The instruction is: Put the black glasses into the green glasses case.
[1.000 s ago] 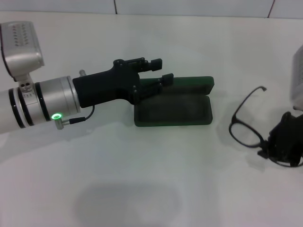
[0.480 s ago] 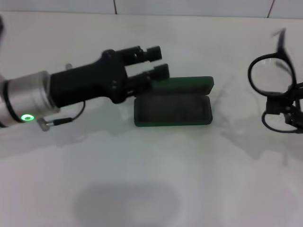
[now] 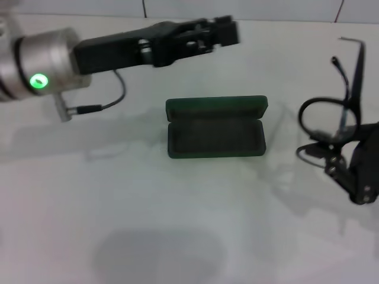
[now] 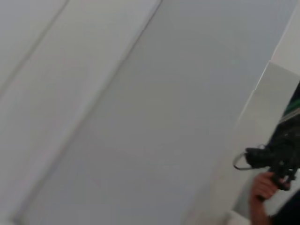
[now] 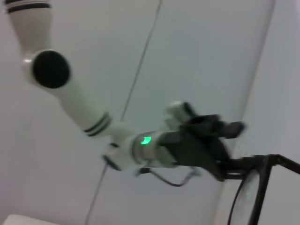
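Observation:
The green glasses case (image 3: 216, 139) lies open in the middle of the table, with its lid (image 3: 216, 106) standing at the back and its dark lining showing. My right gripper (image 3: 339, 165) is shut on the black glasses (image 3: 323, 120) and holds them in the air to the right of the case, with the temple arms pointing up. One lens and the frame also show in the right wrist view (image 5: 255, 187). My left gripper (image 3: 219, 31) is open and empty, raised above the table behind the case. It also shows in the right wrist view (image 5: 220, 127).
The white table (image 3: 177, 225) runs to a tiled wall at the back. In the left wrist view a dark object (image 4: 274, 159) and what looks like a person's hand (image 4: 262, 187) show at the edge.
My left gripper has risen up and back. My right gripper has lifted the glasses off the table and tilted them, temples up.

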You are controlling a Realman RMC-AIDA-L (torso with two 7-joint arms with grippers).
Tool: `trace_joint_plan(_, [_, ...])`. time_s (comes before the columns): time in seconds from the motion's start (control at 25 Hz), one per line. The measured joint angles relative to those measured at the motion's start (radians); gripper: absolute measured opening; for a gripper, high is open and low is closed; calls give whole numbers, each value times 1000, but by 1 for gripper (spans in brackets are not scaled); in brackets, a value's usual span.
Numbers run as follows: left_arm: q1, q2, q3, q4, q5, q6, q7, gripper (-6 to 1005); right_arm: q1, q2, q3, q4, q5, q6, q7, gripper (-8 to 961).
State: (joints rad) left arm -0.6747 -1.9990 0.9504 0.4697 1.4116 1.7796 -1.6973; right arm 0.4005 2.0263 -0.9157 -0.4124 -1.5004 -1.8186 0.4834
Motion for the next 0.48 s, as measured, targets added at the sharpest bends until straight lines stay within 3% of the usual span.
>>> trace_joint_plan(0.2, [-89,-10,3,-6,98,-2,-100,518,25,1,-85,19,7,30,-39,116])
trace_joint_plan(0.24, [-124,-25,4,-7,160,-7,-127,518,33,1,-102,19,7,43,-39,116])
trace_joint_plan(0.48, [-171,-51,4,-8,281,-24,-153,518,69,2,-190,17,9,95,-38,116])
